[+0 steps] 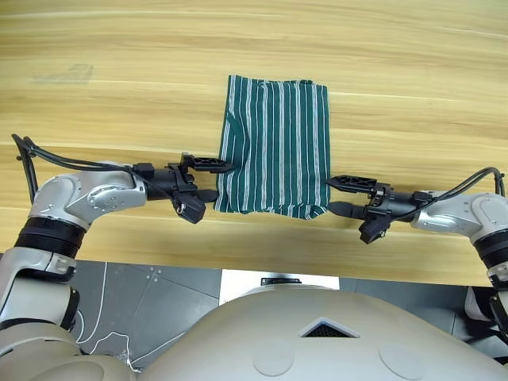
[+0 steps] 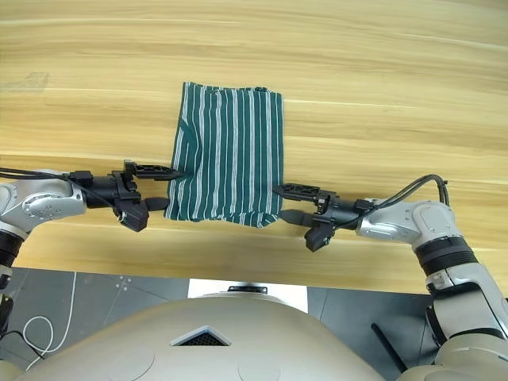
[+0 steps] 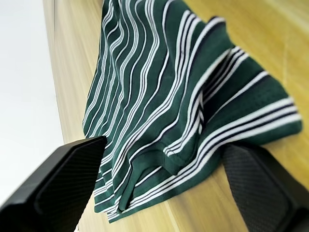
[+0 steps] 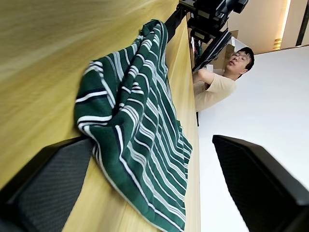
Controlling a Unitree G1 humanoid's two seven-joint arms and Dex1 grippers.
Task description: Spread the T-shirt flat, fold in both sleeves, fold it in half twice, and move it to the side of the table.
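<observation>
Left end effector (image 1: 221,180) points inward, fingers spread wide. Right end effector (image 1: 330,195) faces it, fingers likewise apart.

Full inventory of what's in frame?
T-shirt: one, dark green with white stripes, folded into a rectangle, flat on the table's middle near the front edge.
Table: one, light wood, across the view.
Floor: grey, below the table's front edge.
Cable: one, white, on the floor at the left.
Left gripper: one, black, open, at the shirt's near left corner.
Right gripper: one, black, open, at the shirt's near right corner.
</observation>
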